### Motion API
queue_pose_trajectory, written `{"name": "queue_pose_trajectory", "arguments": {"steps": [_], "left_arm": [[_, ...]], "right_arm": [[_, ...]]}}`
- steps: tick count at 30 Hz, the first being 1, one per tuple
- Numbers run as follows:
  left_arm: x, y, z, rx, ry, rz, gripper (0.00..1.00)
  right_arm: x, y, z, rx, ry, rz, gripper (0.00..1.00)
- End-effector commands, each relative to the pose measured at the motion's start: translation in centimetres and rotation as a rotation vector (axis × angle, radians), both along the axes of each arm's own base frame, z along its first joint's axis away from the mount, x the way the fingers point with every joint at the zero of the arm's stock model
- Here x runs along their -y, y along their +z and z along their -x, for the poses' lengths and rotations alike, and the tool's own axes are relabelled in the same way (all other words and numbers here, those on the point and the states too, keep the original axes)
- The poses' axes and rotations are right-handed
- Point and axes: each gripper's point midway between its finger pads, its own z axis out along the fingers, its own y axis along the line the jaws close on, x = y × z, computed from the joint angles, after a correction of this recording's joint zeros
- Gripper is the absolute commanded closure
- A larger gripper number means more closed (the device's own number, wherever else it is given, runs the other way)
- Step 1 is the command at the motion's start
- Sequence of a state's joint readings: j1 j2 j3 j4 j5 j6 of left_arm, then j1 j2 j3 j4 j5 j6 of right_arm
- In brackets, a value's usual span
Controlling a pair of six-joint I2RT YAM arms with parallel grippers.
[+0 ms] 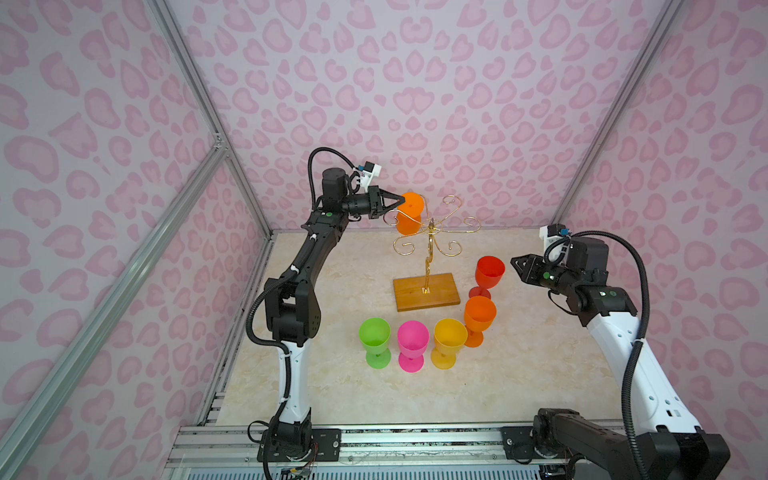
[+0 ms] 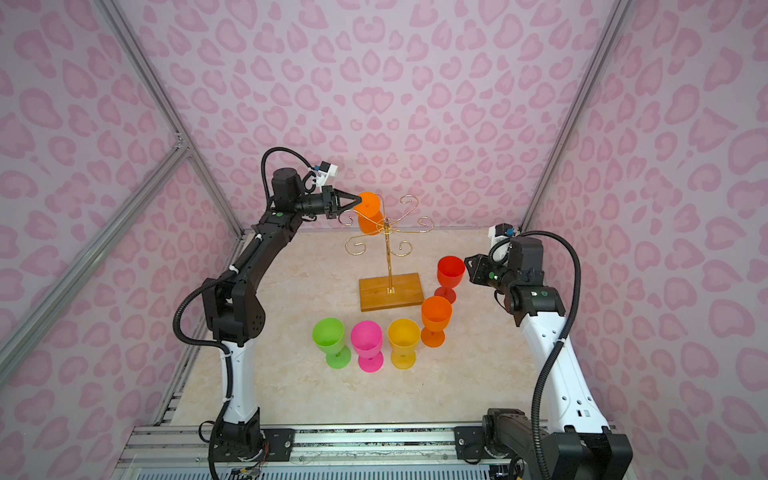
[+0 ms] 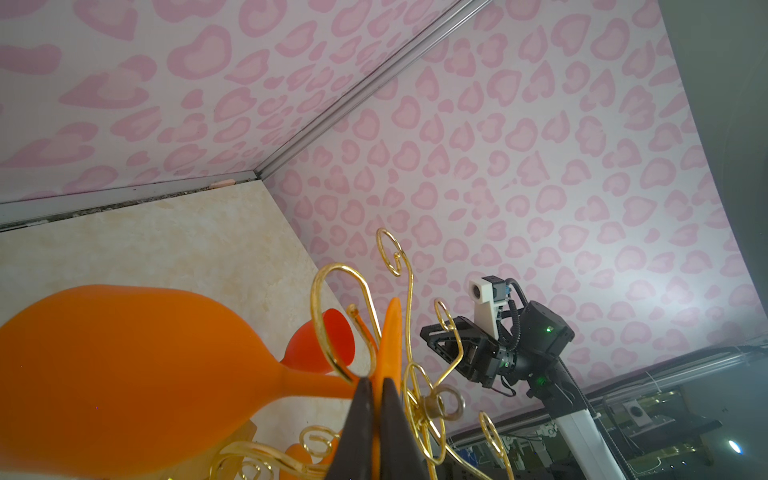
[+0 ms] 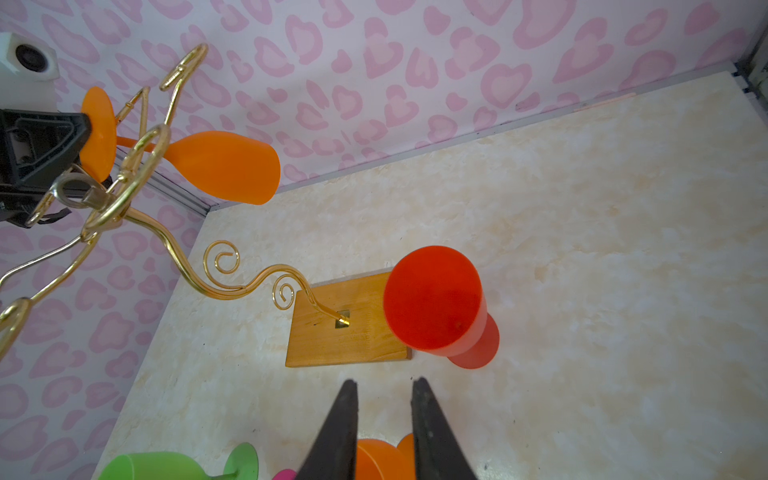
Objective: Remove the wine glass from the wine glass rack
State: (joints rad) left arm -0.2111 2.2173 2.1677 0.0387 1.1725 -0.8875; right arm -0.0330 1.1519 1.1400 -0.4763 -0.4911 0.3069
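Reaching level over the worktop (image 1: 332, 395), the left pincer (image 1: 402, 201) clamps the foot of the orange wine glass (image 1: 409, 222) hanging upside down on the rack (image 1: 428, 293); the right pincer (image 1: 513, 262) hovers narrowly parted, empty.

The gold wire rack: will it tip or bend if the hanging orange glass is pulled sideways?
Probably tippy: the rack is a tall thin wire post on a small wooden base. Its arms likely flex. The hanging orange glass, pinched at its foot by the left tool, looks like light plastic, so drag seems small.
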Motion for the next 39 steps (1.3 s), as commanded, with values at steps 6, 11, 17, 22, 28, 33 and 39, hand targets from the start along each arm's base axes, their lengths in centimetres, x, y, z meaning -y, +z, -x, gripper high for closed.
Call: {"name": "queue_pose_trajectory", "arguments": {"steps": [6,11,17,22,28,33,39], "left_arm": [[-1.1,8.7,3.9,0.135,0.026,0.045,0.98],[-1.1,9.6,4.3,0.142,0.031,0.053,0.98],[-1.1,10.2,4.5,0.158,0.035,0.056,0.98],[-1.1,10.3,4.6,0.164,0.035,0.055,0.98],[-1.3,10.4,4.6,0.187,0.044,0.047,0.98],[-1.6,10.9,4.9,0.201,0.062,0.045,0.98],[-1.6,11.6,5.6,0.213,0.055,0.051,0.98]], "right_arm": [[-0.2,0.1,-0.3,0.011,0.008,-0.01,0.76],[-0.2,0.2,-0.3,0.014,0.008,-0.012,0.76],[-0.2,0.3,-0.3,0.016,0.008,-0.012,0.76],[-0.2,0.2,-0.3,0.015,0.009,-0.012,0.76],[-0.2,0.1,-0.3,0.014,0.009,-0.011,0.76],[-0.2,0.0,-0.3,0.013,0.01,-0.009,0.76],[-0.3,-0.1,-0.3,0.011,0.011,-0.012,0.76]]}}
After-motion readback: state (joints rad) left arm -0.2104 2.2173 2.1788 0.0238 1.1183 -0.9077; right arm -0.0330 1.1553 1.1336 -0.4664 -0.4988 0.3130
